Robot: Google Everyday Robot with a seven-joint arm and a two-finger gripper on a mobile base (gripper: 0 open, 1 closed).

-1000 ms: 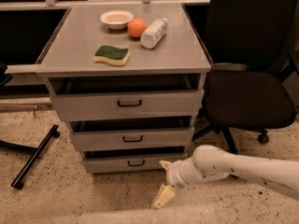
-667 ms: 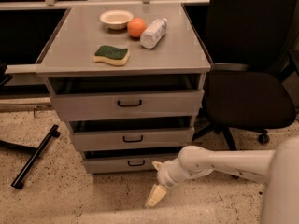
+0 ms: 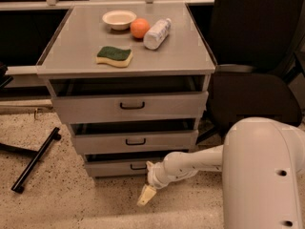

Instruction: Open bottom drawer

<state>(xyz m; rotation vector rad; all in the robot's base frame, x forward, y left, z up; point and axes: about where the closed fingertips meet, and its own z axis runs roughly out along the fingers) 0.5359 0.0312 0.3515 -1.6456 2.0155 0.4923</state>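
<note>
The grey cabinet has three drawers. The bottom drawer (image 3: 114, 167) is the lowest, shortest front, with a small black bar handle (image 3: 138, 166). It looks slightly pulled out, with a dark gap above it. My gripper (image 3: 146, 195) hangs low at the end of the white arm, just right of and below the handle, near the floor, its cream fingers pointing down-left. It is not touching the handle.
The top drawer (image 3: 131, 106) and middle drawer (image 3: 135, 141) sit above. On the cabinet top (image 3: 86, 46) lie a green sponge (image 3: 114, 56), a bowl (image 3: 118, 19), an orange (image 3: 139, 28) and a bottle (image 3: 157, 33). A black office chair (image 3: 255, 70) stands right. A black bar (image 3: 35, 160) lies on the floor left.
My arm has swung left and closer to the cabinet; the gripper moved leftward to just below the bottom drawer's handle. The drawers have not moved.
</note>
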